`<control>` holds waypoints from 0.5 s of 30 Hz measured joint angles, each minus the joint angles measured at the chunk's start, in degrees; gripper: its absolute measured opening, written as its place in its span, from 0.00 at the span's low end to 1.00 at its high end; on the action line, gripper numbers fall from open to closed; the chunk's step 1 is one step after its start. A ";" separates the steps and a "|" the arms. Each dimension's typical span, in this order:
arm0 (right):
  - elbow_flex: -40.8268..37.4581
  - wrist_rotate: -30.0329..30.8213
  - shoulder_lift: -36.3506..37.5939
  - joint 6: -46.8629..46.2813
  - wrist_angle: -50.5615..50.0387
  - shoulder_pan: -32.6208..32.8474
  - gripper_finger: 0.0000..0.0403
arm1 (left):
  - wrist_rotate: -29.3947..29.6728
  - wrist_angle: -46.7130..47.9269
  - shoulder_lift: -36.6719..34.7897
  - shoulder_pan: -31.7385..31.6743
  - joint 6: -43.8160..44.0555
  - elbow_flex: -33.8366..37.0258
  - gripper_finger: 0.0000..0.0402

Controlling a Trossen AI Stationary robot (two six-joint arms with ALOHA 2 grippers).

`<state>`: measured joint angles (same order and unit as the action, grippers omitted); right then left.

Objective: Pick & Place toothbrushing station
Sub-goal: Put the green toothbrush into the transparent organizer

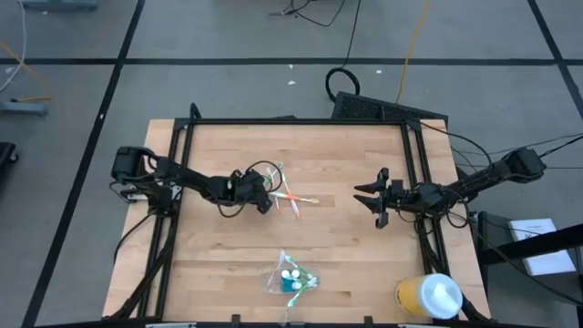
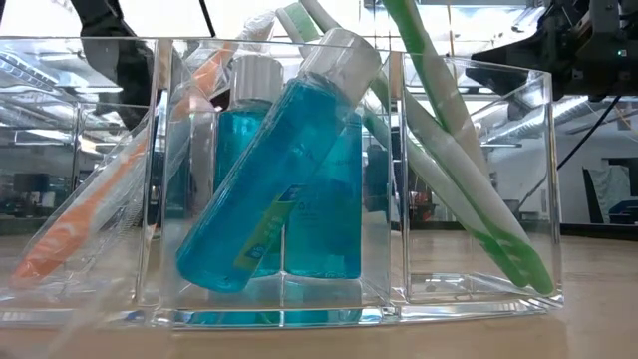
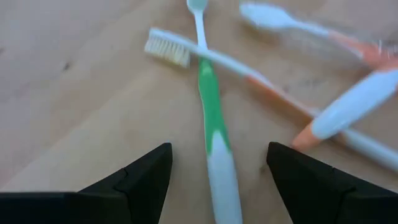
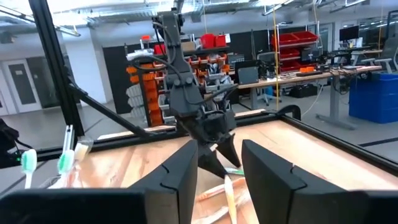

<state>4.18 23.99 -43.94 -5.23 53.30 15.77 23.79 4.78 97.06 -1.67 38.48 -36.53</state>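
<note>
The toothbrushing station (image 1: 291, 278), a clear plastic holder, stands near the table's front edge. It fills the low view (image 2: 469, 299), holding three blue bottles (image 2: 269, 189), green-and-white toothbrushes (image 2: 469, 189) and an orange one (image 2: 90, 219). Loose toothbrushes (image 1: 293, 198) lie crossed at mid-table. My left gripper (image 1: 266, 194) is open just left of them. In the left wrist view its fingers (image 3: 217, 152) stand on either side of a green-and-white toothbrush's handle (image 3: 211, 106) without touching it. My right gripper (image 1: 372, 199) is open and empty at the table's right, pointing left (image 4: 217, 155).
A yellow cup with a white lid (image 1: 428, 296) stands at the front right corner. An orange-and-white toothbrush lies across the green one's neck. A black frame (image 1: 301, 121) runs along the table's far and side edges. Bare wood lies between the loose brushes and the station.
</note>
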 joint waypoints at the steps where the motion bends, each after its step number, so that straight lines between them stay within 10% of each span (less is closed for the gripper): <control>1: -0.01 0.00 0.04 -0.05 -0.06 0.00 0.29 | -0.35 -0.07 0.37 -0.16 -0.09 0.00 0.68; 15: -0.06 -0.04 0.02 -1.54 -0.43 0.00 0.29 | -3.63 -0.07 0.65 -0.35 -0.42 -0.02 0.09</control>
<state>4.12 23.94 -43.92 -6.77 52.87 15.77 20.16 4.71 97.71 -2.02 38.06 -36.56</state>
